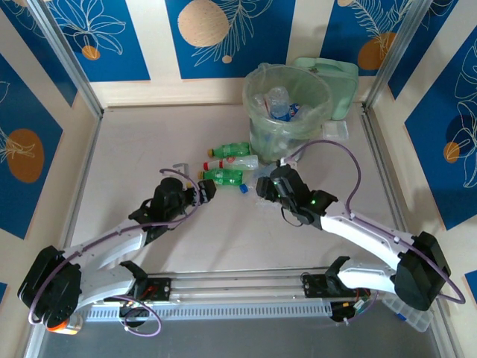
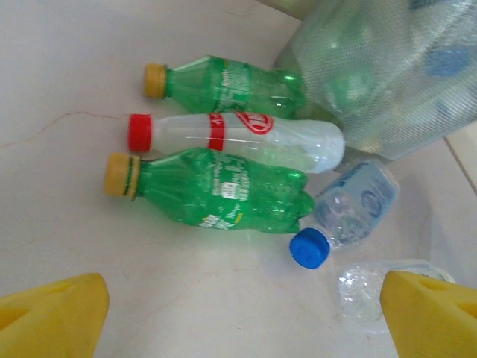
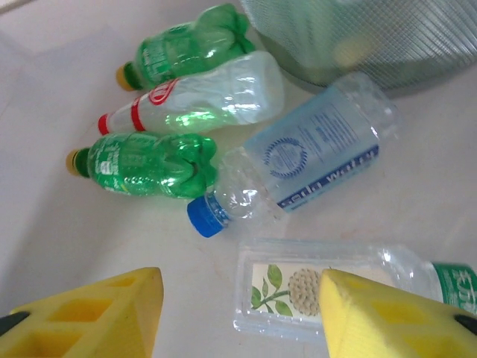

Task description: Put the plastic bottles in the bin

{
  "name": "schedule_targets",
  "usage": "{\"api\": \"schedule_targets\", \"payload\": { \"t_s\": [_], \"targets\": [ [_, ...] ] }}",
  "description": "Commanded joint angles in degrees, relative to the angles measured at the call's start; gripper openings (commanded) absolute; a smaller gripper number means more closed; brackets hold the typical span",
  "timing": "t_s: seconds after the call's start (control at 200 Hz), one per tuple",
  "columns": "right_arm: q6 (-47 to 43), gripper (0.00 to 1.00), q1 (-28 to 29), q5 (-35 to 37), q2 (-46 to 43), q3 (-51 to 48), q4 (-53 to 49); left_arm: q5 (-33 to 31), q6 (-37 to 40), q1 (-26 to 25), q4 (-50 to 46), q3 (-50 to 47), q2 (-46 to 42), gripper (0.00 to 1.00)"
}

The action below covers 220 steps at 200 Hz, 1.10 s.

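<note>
At the table's [image 1: 149, 149] far edge, one round translucent pale-green bin [image 1: 287, 101]; before it two crushed green plastic bottles [image 2: 223, 194], one clear red-capped bottle [image 2: 238, 138], one clear blue-capped bottle [image 2: 350, 205], one flattened clear bottle [image 3: 291, 287]. Left gripper [image 2: 242, 298] spread wide; right gripper [image 3: 240, 298] parted over the flattened clear bottle.

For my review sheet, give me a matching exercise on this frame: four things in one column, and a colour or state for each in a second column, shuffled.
Things
1. clear bottle with red label
2. blue-label water bottle
3. nearer green soda bottle
4. bin

Colour or state
A. yellow cap, lying on its side
B. upright, translucent pale green
C. red cap
D. blue cap

Pairs: 1-C, 2-D, 3-A, 4-B
</note>
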Motion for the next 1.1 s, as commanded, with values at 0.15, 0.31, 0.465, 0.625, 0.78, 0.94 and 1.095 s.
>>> {"api": "schedule_targets", "payload": {
  "t_s": [0.15, 0.31, 0.465, 0.625, 0.78, 0.94, 1.095],
  "targets": [
    [6.36, 0.56, 2.05, 9.27, -8.76, -6.24, 8.73, -11.62, -21.01, -0.39, -13.32, 7.19, 5.11, 0.94],
    [2.79, 0.55, 4.31, 9.77, -14.46, -10.47, 14.28, -11.91, -27.26, -0.09, -14.37, 11.94, 12.34, 0.94],
    [2.16, 0.54, 3.31, 9.25, -15.26, -10.29, 13.95, -10.23, -33.79, 1.17, -11.55, 15.76, 21.80, 0.91],
    [1.39, 0.53, 2.39, 7.83, -15.69, -10.95, 15.32, -9.34, -37.80, 1.52, -5.58, 18.49, 30.02, 0.89],
    [0.40, 0.52, 2.00, 4.95, -15.13, -10.64, 16.30, -9.97, -38.97, 1.84, -3.09, 20.98, 35.22, 0.89],
    [-0.09, 0.51, 2.00, 3.70, -13.02, -10.07, 16.95, -9.03, -40.41, 2.96, -1.58, 23.24, 39.57, 0.85],
    [-0.08, 0.51, 1.96, 3.12, -11.75, -9.59, 16.89, -9.33, -41.34, 3.55, 0.25, 24.75, 41.98, 0.79]
  ]
}}
